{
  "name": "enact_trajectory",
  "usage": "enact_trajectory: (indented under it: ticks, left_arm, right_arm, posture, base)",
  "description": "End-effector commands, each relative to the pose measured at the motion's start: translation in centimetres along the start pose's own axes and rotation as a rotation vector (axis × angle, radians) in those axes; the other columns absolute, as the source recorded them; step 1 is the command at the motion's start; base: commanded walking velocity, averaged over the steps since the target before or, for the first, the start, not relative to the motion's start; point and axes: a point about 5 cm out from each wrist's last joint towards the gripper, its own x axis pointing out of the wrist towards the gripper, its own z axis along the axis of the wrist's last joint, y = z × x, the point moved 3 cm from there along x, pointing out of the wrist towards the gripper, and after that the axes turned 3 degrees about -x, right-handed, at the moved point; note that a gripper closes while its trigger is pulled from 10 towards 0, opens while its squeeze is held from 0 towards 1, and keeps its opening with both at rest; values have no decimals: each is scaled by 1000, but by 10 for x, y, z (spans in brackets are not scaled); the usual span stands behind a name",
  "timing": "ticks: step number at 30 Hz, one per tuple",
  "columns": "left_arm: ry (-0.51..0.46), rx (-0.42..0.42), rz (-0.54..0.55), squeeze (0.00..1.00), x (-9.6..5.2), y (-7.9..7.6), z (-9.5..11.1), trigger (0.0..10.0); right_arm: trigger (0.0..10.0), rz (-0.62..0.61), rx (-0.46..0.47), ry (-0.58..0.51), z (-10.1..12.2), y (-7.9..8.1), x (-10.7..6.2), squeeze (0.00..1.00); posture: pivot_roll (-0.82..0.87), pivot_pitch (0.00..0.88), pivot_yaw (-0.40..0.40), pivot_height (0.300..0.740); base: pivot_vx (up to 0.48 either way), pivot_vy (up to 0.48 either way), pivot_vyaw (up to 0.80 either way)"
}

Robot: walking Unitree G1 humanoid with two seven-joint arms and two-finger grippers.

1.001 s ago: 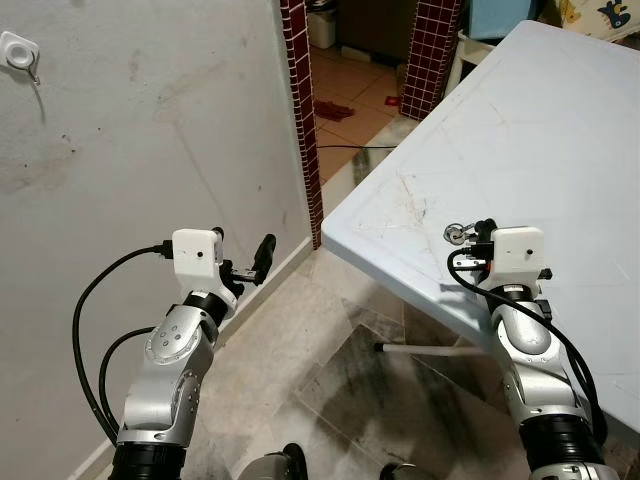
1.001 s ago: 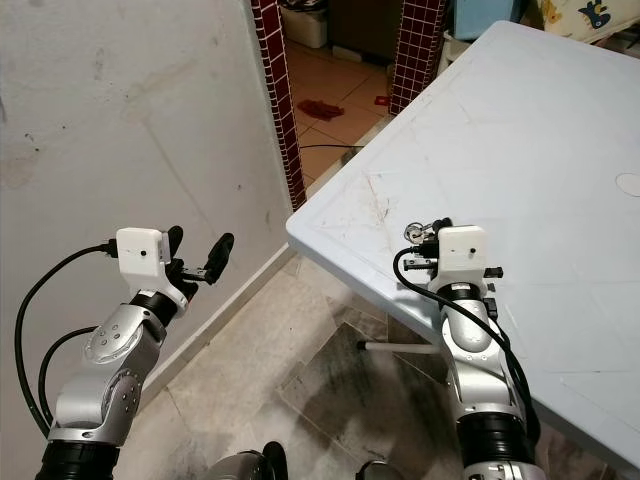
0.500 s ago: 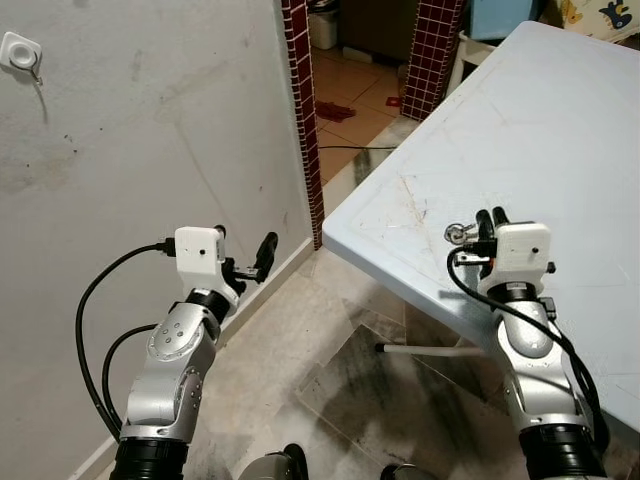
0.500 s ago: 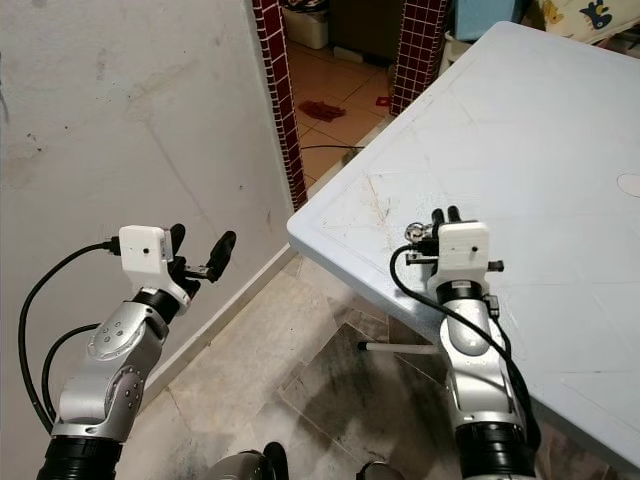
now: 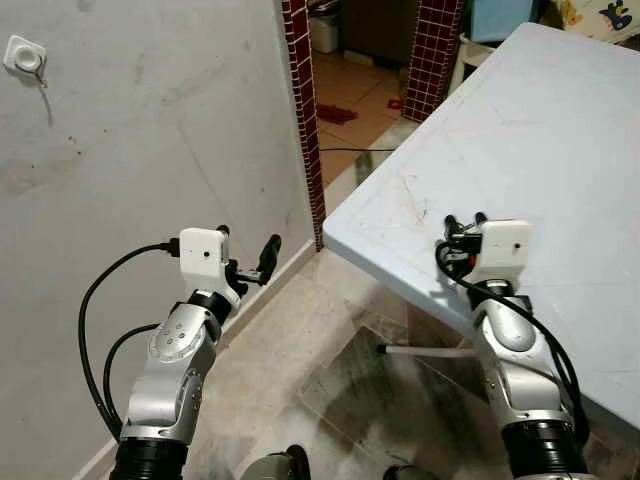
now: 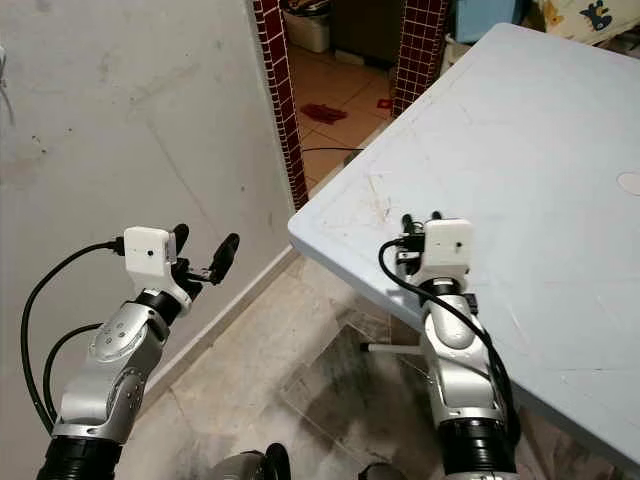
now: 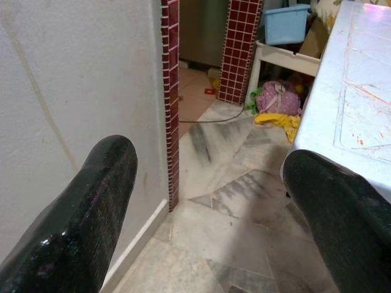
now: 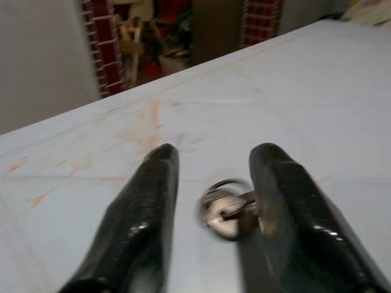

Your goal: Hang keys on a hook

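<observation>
At the upper left of the head view a white hook [image 5: 24, 58] is fixed to the grey wall [image 5: 150, 120]. Lower left, the left gripper [image 5: 250, 262] hangs in the air beside that wall, its two black fingers [image 7: 85, 207] spread wide with nothing between them. Up the middle runs a dark red tiled pillar [image 5: 300, 110] above marbled floor tiles [image 5: 330, 350]. To the right, the right gripper [image 5: 462, 222] reaches over the near corner of the pale blue table [image 5: 560, 140]. Its fingers [image 8: 146, 213] stand apart, with the keys [image 8: 225, 209] lying between them on the tabletop, close against one finger; actual contact cannot be judged through the blur.
</observation>
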Motion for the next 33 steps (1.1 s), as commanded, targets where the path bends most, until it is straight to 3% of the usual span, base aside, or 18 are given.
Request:
enact_trajectory:
  ticks: [1, 5, 10, 14, 24, 33]
  left_arm:
    - [13, 21, 12, 0, -4, 6, -3, 10000]
    - [13, 23, 11, 0, -4, 6, -3, 10000]
    - [14, 23, 9, 0, -5, 6, -4, 10000]
    - [15, 23, 6, 0, -4, 5, -4, 10000]
    - [20, 18, 2, 0, -4, 3, -6, 10000]
    - [18, 17, 5, 0, -5, 3, -5, 10000]
  right_arm:
    - [10000, 23, 18, -1, 5, 9, 1, 1000]
    - [10000, 36, 62, 43, 0, 18, -2, 1000]
    - [10000, 33, -19, 27, 3, 21, -5, 1000]
    - [10000, -40, -42, 28, 6, 10, -2, 1000]
    - [10000, -83, -42, 12, 17, -3, 13, 1000]
    - [10000, -93, 22, 49, 17, -1, 22, 1000]
  posture:
    - [-9, 154, 136, 740]
    - [-9, 153, 136, 740]
    - [-8, 155, 138, 740]
    - [-10, 156, 140, 740]
    - [-10, 163, 138, 740]
    - [-4, 163, 133, 740]
  base:
    - [0, 0, 0]
    - [0, 0, 0]
    - [0, 0, 0]
    - [0, 0, 0]
    - [0, 0, 0]
    - [0, 0, 0]
